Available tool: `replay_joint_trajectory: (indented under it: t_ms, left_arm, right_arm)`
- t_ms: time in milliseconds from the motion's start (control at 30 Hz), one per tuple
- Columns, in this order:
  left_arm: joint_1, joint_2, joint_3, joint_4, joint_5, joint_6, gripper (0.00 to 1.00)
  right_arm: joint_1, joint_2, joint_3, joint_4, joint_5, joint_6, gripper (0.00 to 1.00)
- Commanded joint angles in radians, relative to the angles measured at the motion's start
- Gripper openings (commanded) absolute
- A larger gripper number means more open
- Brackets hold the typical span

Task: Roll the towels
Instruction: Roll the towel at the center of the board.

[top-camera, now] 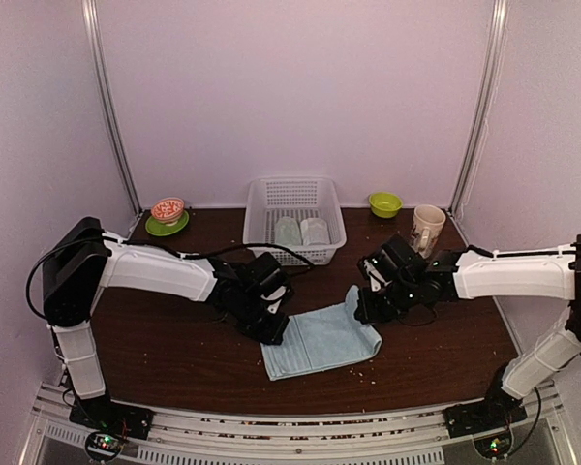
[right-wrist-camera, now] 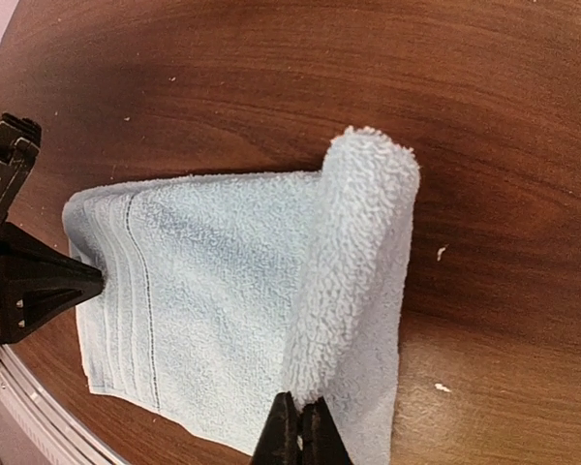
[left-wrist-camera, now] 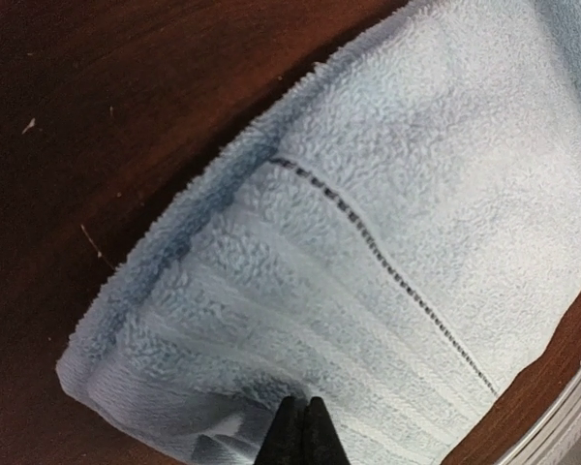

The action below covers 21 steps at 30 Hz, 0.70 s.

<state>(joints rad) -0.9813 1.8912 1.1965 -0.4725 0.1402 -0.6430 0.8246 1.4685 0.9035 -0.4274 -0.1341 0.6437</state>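
Note:
A light blue towel [top-camera: 315,341] [left-wrist-camera: 387,223] [right-wrist-camera: 203,291] lies flat on the dark wooden table between both arms. Its right end is turned over into a short roll [right-wrist-camera: 363,242]. My right gripper [top-camera: 361,315] [right-wrist-camera: 300,402] is shut, pinching that roll. My left gripper [top-camera: 276,334] [left-wrist-camera: 302,405] is shut on a pinch of the towel's striped left end; it shows as a black point [right-wrist-camera: 87,281] in the right wrist view. Two rolled towels, a pale green one [top-camera: 289,231] and a greyish-white one [top-camera: 315,231], stand in the basket.
The white lattice basket [top-camera: 257,208] sits at the back centre. An orange bowl on a green saucer [top-camera: 168,211] is at the back left; a green bowl [top-camera: 384,203] and a beige mug [top-camera: 427,228] are at the back right. Crumbs dot the table.

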Motion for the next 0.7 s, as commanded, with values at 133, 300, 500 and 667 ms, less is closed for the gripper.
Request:
replay_joint_trajectory:
  t_ms: [133, 300, 500, 667]
  left_arm:
    - [0.017, -0.028, -0.017, 0.026, 0.015, 0.014, 0.0]
    - [0.02, -0.059, -0.013, 0.02, 0.015, 0.011, 0.0]
    - [0.021, -0.099, 0.029, 0.007, 0.038, 0.015, 0.0]
    - [0.021, -0.106, 0.077, 0.049, 0.063, -0.003, 0.0]
  right_arm:
    - [0.068, 0.096, 0.051, 0.063, -0.031, 0.056, 0.0]
    - [0.08, 0.147, 0.031, 0.147, -0.04, 0.102, 0.0]
    - [0.083, 0.193, 0.003, 0.257, -0.065, 0.152, 0.0]
    - [0.087, 0.223, -0.021, 0.318, -0.108, 0.169, 0.0]
